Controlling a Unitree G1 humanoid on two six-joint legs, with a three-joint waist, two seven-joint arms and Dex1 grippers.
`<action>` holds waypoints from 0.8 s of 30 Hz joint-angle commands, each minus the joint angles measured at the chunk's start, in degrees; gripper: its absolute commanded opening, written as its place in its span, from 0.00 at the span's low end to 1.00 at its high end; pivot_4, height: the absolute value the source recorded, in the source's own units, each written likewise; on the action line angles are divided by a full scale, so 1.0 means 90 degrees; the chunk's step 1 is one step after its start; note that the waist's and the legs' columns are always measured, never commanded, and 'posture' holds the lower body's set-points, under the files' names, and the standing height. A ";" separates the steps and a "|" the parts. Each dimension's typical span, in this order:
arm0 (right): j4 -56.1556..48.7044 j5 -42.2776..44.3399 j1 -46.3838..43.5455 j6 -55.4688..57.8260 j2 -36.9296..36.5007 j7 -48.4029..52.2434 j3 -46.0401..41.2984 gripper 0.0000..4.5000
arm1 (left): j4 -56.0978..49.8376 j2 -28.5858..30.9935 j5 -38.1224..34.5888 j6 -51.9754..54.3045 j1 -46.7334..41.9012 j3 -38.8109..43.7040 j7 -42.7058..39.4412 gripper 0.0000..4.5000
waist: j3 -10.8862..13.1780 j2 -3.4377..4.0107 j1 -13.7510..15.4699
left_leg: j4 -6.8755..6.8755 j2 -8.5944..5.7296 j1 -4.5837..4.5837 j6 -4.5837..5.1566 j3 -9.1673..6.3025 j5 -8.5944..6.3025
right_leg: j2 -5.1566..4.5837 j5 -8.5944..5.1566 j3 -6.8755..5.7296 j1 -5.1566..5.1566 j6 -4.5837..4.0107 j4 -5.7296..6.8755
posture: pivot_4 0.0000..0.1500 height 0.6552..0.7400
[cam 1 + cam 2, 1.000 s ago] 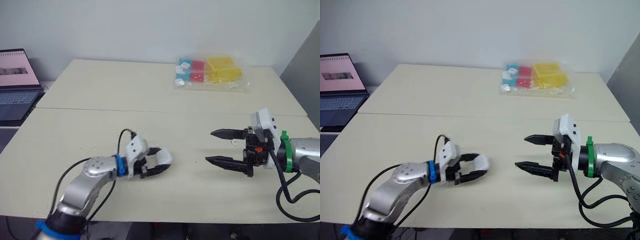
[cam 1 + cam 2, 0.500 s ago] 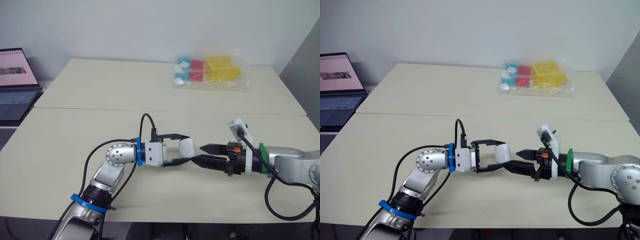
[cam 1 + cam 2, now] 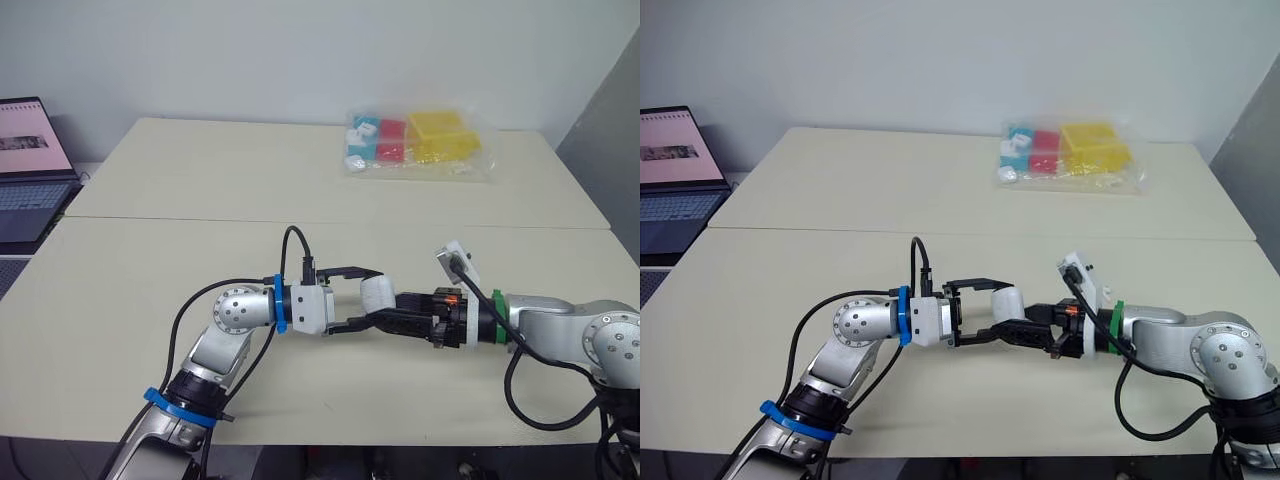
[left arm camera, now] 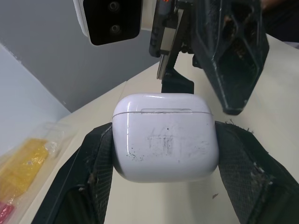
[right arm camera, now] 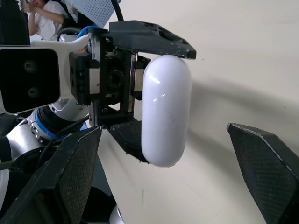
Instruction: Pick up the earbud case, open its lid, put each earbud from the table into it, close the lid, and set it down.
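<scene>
The two black fingers (image 4: 96, 161) of the left gripper (image 3: 362, 297) are pressed on the two opposite sides of the white earbud case (image 4: 166, 140) and pinch it firmly. The lid of the case is closed; its seam shows as a thin line near the top, and the front face has small dark scratches. The case is held a little above the table (image 3: 200, 180), over its near half. The right gripper (image 5: 164, 127) comes to the case from the side opposite the left gripper. Its fingers (image 5: 70, 175) are spread wide, one on each side of the case, and I cannot tell if they touch it. Far behind the case, near the back edge of the table, lies a clear plastic bag (image 3: 418, 145) with yellow, red and blue blocks inside. Far to the left of the case, past the table's edge, stands an open laptop (image 3: 30, 170).
</scene>
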 commanded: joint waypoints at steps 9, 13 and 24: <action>0.0024 0.0394 0.0042 -0.0057 0.0044 0.0341 -0.0213 0.21 | -0.0484 0.0094 -0.0501 0.0003 0.0063 0.0043 -0.0216 0.62 | 0.0000 0.0000 -0.0011 | 0.0000 0.0001 0.0002 0.0000 0.0000 0.0000 | 0.0002 0.0000 0.0000 0.0000 0.0000 0.0001 | 1.00 1.00; 0.0025 0.0492 0.0035 -0.0070 0.0056 0.0333 -0.0194 0.17 | -0.0452 0.0106 -0.0485 0.0000 0.0039 0.0076 -0.0173 0.62 | 0.0000 0.0000 -0.0012 | 0.0001 0.0001 0.0002 0.0000 0.0000 0.0000 | 0.0003 0.0000 0.0000 0.0000 0.0000 0.0001 | 1.00 1.00; 0.0104 0.0505 -0.0140 -0.0028 -0.0067 0.0340 -0.0220 0.17 | -0.0447 0.0518 -0.0437 0.0809 0.0165 -0.0037 -0.0402 1.00 | 0.0000 0.0000 -0.0024 | 0.0000 0.0002 0.0003 0.0000 -0.0001 0.0000 | 0.0006 0.0000 0.0000 0.0000 0.0000 0.0001 | 1.00 1.00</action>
